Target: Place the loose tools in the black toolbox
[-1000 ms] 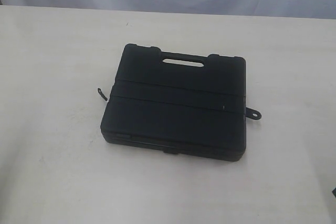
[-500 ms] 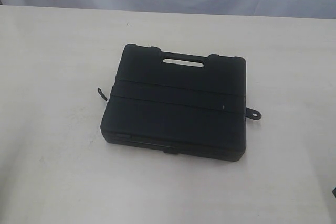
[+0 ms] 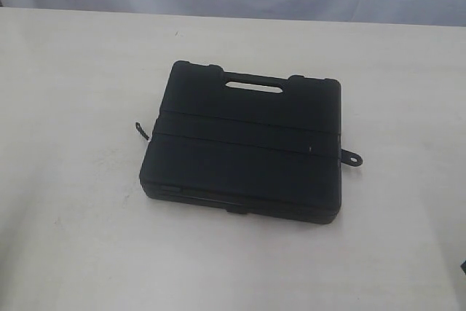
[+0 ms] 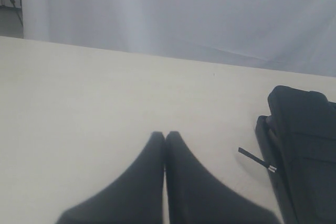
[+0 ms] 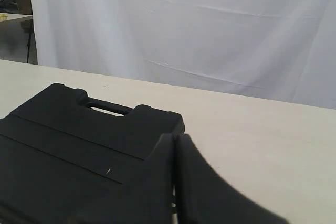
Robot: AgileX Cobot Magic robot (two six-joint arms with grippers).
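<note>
- Fingers: none show in the exterior view. The black toolbox point(image 3: 244, 147) lies flat mid-surface point(image 3: 73, 71) with its lid shut and its carry handle point(image 3: 253, 86) on the far edge. No loose tools are out anywhere.
- Exterior, contents: can't tell, since the lid hides everything. A thin strap point(image 3: 140, 130) pokes out at the box's left side and a small metal tab point(image 3: 352, 157) at its right.
- Exterior, handling guess: hard moulded plastic, so stiff, smooth and a bit slippery, and likely weighty if tools are inside. The best hold is probably through the handle slot, or at the front edge by the latch point(image 3: 234, 209) to lift the lid.
- Left wrist: the left fingers point(image 4: 149, 153) are pressed together and hold nothing, above bare surface. One toolbox point(image 4: 304, 145) corner and the strap are off to one side, apart from the tips.
- Right wrist: the right fingers point(image 5: 190, 166) are fully closed and empty. They are well above the table, clear of the toolbox point(image 5: 79, 145). A white curtain point(image 5: 210, 35) hangs behind.
</note>
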